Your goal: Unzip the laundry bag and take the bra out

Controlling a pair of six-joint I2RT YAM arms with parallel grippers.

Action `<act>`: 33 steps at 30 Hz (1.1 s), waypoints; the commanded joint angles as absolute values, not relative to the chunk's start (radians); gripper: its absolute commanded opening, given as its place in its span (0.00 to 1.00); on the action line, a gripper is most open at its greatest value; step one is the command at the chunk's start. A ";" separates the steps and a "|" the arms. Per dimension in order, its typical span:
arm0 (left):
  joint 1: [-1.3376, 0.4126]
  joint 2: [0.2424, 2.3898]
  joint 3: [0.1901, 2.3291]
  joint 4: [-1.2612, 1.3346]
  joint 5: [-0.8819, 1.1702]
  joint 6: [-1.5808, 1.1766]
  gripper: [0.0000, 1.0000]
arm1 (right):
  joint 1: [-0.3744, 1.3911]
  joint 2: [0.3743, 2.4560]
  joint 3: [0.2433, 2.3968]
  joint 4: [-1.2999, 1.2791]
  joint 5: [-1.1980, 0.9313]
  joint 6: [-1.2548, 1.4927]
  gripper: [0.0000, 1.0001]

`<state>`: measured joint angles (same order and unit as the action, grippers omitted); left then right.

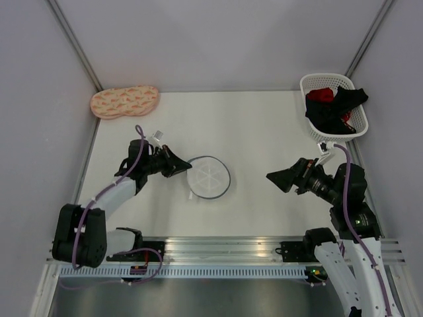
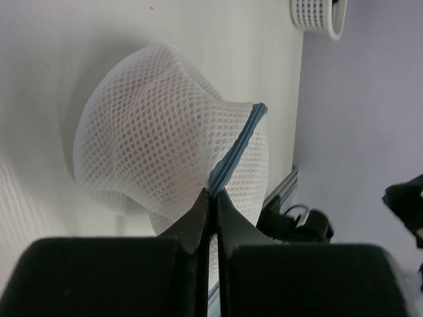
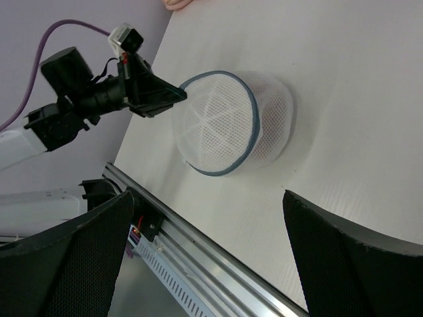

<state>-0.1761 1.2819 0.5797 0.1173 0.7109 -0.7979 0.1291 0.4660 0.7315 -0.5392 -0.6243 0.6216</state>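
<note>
The left fingers (image 1: 180,165) are pressed tight together, pinching the blue-grey zipper rim (image 2: 238,145) of the laundry bag (image 1: 209,177) at its left edge. The mesh puckers up toward the pinch. That arm reaches out low from its base at the near left corner, elbow bent, with the wrist turned to point rightward at the bag. The bag is a small round white mesh pouch sitting on the tabletop (image 1: 264,132) a little left of the middle. It is puffed into a drum shape with the rim ringing its top. A faint pinkish tint shows through the mesh, though I can't tell what it belongs to. The right fingers (image 1: 277,178) are spread wide with nothing between them. They hang above the tabletop, well apart from the bag and aimed left at it, on an arm that rises from the near right corner and folds back over itself. A white plastic basket (image 1: 310,86) with black and red garments (image 1: 334,109) stands in the far right corner. A peach pad (image 1: 124,102) lies at the far left.
</note>
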 commanded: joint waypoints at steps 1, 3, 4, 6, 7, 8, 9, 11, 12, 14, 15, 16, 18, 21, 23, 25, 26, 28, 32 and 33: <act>-0.235 1.102 0.529 0.191 0.363 -1.176 0.02 | 0.135 0.506 0.748 -0.545 -0.595 0.597 0.98; -0.293 1.028 0.494 0.151 0.264 -1.291 0.02 | 0.135 0.546 0.758 -0.560 -0.588 0.583 0.98; -0.308 0.956 0.479 0.111 0.182 -1.343 0.02 | 0.137 0.563 0.762 -0.561 -0.588 0.569 0.98; -0.360 0.896 0.437 0.089 0.106 -1.475 0.02 | 0.138 0.615 0.781 -0.558 -0.588 0.552 0.98; -0.380 0.862 0.433 0.068 0.034 -1.511 0.02 | 0.140 0.635 0.798 -0.555 -0.586 0.537 0.98; -0.415 0.855 0.430 0.019 0.008 -1.570 0.02 | 0.147 0.676 0.807 -0.554 -0.581 0.529 0.98; -0.429 0.853 0.431 0.006 -0.030 -1.595 0.02 | 0.156 0.699 0.816 -0.543 -0.562 0.525 0.98; -0.455 0.882 0.433 -0.052 -0.041 -1.676 0.02 | 0.205 0.773 0.853 -0.528 -0.525 0.506 0.98; -0.477 0.897 0.431 -0.052 -0.046 -1.698 0.02 | 0.234 0.800 0.868 -0.519 -0.502 0.503 0.98; -0.508 0.960 0.437 -0.054 -0.046 -1.750 0.02 | 0.340 0.880 0.906 -0.491 -0.421 0.503 0.98; -0.518 0.982 0.449 -0.054 -0.051 -1.764 0.02 | 0.385 0.905 0.920 -0.485 -0.387 0.503 0.98; -0.528 0.998 0.456 -0.052 -0.057 -1.791 0.02 | 0.478 0.949 0.951 -0.485 -0.297 0.502 0.98; -0.549 1.034 0.469 -0.052 -0.083 -1.818 0.02 | 0.564 0.980 0.977 -0.473 -0.217 0.506 0.98; -0.560 1.054 0.482 -0.052 -0.100 -1.871 0.02 | 0.682 1.023 0.973 -0.433 -0.129 0.540 0.98; -0.568 1.072 0.503 -0.054 -0.112 -1.894 0.02 | 0.762 1.057 0.968 -0.404 -0.066 0.567 0.96; -0.577 1.089 0.518 -0.057 -0.115 -1.920 0.02 | 0.867 1.098 0.962 -0.384 -0.014 0.589 0.93; -0.583 1.100 0.531 -0.057 -0.114 -1.931 0.02 | 0.905 1.114 0.957 -0.358 0.036 0.600 0.93; -0.592 1.129 0.540 -0.057 -0.101 -1.957 0.02 | 1.009 1.156 0.946 -0.315 0.095 0.638 0.93; -0.604 1.140 0.546 -0.057 -0.097 -1.982 0.02 | 1.127 1.215 0.920 -0.213 0.231 0.704 0.91; -0.607 1.138 0.545 -0.058 -0.097 -1.985 0.02 | 1.149 1.224 0.919 -0.198 0.264 0.710 0.89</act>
